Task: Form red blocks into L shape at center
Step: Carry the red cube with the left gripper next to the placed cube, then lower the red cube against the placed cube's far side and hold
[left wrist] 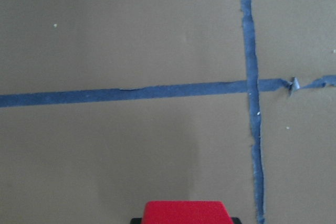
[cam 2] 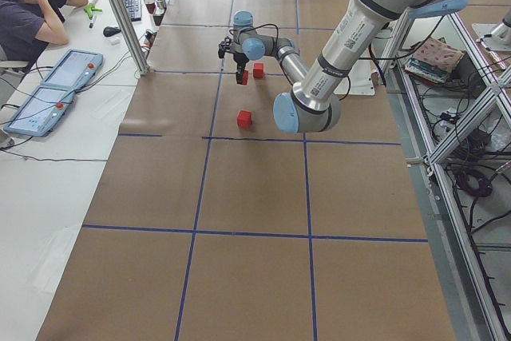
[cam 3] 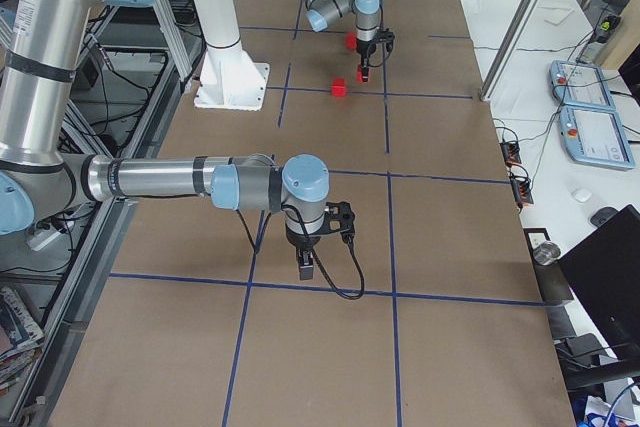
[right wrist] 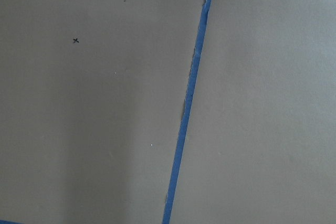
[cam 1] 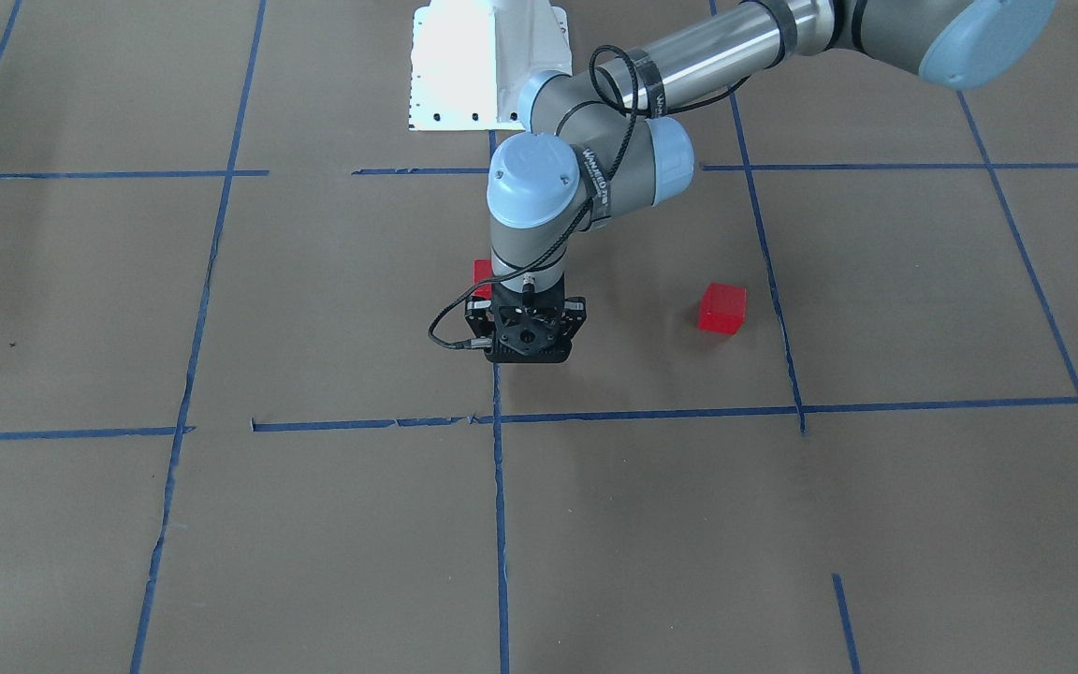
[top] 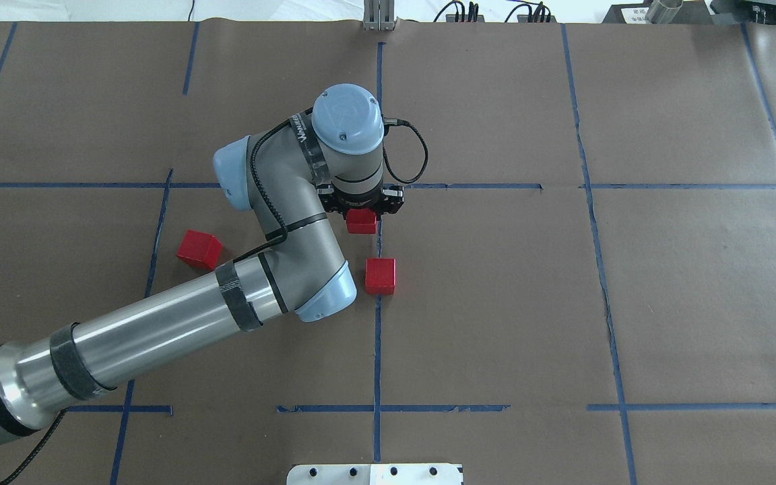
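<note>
The left end effector (top: 362, 217) points down, clamping a red block (left wrist: 184, 212); right end effector (cam 3: 306, 269) hangs vertical.

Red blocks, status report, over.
Left gripper shut on one red block, beside centre tape line. Second block sits on that line; third block lies apart. Right gripper far away, state unclear.

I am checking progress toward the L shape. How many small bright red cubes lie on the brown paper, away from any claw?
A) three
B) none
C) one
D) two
D: one small bright red cube lies on the vertical blue tape line, a second cube lies apart from it, and the third cube sits in the left claw.
</note>
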Motion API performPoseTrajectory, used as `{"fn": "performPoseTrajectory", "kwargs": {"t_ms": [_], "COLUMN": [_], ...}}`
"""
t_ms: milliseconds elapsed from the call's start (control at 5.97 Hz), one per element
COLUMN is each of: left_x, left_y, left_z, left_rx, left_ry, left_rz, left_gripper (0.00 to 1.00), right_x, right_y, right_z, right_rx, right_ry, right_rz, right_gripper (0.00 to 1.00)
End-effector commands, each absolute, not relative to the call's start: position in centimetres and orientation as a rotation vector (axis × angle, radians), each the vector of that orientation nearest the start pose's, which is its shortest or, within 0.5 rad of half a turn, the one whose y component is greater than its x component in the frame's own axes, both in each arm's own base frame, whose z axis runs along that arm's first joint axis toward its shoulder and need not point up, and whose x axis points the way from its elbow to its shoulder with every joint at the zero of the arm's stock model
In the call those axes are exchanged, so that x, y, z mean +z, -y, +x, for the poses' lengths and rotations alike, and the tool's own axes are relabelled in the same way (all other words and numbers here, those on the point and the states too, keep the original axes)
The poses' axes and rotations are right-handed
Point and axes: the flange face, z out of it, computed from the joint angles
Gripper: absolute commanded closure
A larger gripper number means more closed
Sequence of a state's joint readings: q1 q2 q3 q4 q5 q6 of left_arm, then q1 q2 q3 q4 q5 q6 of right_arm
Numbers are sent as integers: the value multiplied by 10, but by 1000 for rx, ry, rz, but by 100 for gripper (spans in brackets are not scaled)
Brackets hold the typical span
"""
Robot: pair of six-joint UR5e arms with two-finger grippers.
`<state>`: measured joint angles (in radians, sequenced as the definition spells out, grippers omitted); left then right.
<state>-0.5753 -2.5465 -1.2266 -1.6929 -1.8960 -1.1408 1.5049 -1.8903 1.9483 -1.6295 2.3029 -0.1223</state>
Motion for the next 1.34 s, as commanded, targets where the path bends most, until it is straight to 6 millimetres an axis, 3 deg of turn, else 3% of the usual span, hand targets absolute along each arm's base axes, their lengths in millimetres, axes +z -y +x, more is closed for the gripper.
{"fn": "performPoseTrajectory", "kwargs": {"t_ms": [0,335,1172], "left_x": [165,169,168], "left_y": [512,502,500], "left_z": [643,654,655], "left_rx": [-4,14,14], "left_ry": [-791,-783,-769], "left_rz": [66,46,27], "left_gripper": [100,100,100], "right_x": [617,622,623], "right_y": [362,361,361], "right_z": [43,43,43], "right_rx": [-180,-175,-178], "right_ry": [731,734,734], "right_rz": [21,13,13], "right_gripper": [0,0,0]}}
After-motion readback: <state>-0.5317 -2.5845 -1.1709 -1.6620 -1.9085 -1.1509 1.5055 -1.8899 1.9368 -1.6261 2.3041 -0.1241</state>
